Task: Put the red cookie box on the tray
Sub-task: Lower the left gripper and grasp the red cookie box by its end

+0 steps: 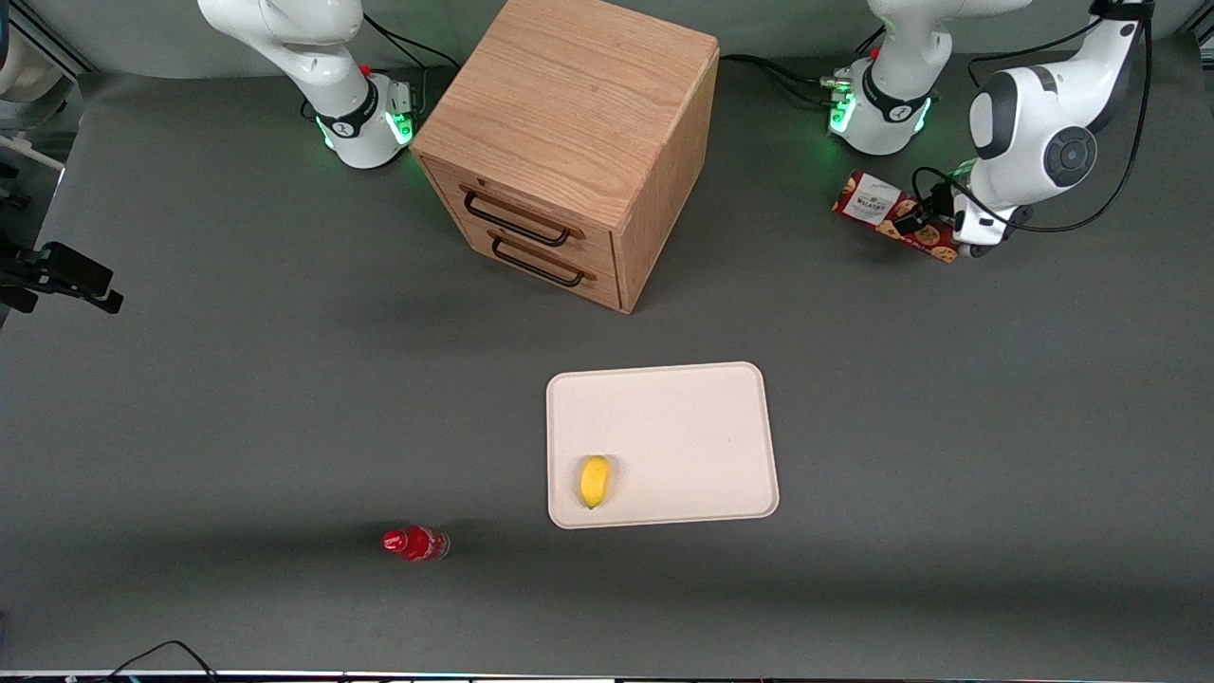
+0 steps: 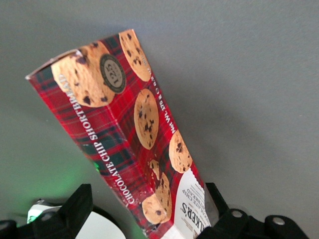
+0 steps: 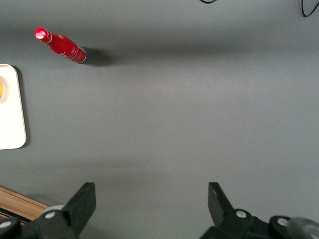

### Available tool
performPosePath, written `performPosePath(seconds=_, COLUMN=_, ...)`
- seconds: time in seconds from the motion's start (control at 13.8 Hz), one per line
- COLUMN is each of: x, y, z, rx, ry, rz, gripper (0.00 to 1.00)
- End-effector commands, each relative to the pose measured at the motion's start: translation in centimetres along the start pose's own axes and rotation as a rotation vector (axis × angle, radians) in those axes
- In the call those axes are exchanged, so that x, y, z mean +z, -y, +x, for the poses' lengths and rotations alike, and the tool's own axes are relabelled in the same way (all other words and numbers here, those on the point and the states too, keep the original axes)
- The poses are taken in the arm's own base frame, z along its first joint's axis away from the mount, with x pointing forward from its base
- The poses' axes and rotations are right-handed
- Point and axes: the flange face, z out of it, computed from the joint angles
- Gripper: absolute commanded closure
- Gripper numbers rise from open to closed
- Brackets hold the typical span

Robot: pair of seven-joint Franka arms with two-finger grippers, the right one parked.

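Dark grey matting covers the whole table (image 1: 190,379). The left arm's gripper (image 1: 928,230) (image 2: 147,194) is low over it at the working arm's end. It is open: its two black fingers (image 2: 75,209) stand wide apart, one on each side of the red cookie box (image 1: 877,211) (image 2: 114,124), at the end with the white label. One finger is just beside the label and the other one is clearly apart from the carton. The box lies on the mat and is not on the tray.

In the front view, the cream-white tray (image 1: 683,417) is well apart from the box, which is between 1 and 2 o'clock from it. A yellow banana (image 1: 595,481) lies on the tray near its 7 o'clock corner. A small red bottle (image 1: 415,544) lies on the mat at 8 o'clock from the tray. The wooden drawer cabinet (image 1: 569,123) stands between 11 and 12 o'clock from the tray.
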Motion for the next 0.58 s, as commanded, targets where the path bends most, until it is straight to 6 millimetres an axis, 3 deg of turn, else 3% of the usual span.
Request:
performPosePath(seconds=0.0, x=2.5, y=1.0, z=-1.5, rx=-0.012, ry=0.015, rz=0.001, gripper=0.00)
performPosePath(seconds=0.29, x=4.1, y=0.7, z=-0.6, rx=-0.017, ry=-0.008, rz=0.001, gripper=0.01)
performPosePath(seconds=0.36, x=4.4, y=0.6, z=-0.3, rx=-0.018, ry=-0.024, rz=-0.006, gripper=0.06)
performPosePath(seconds=0.51, x=4.4, y=0.4, z=-0.2, rx=-0.015, ry=-0.032, rz=-0.007, gripper=0.25)
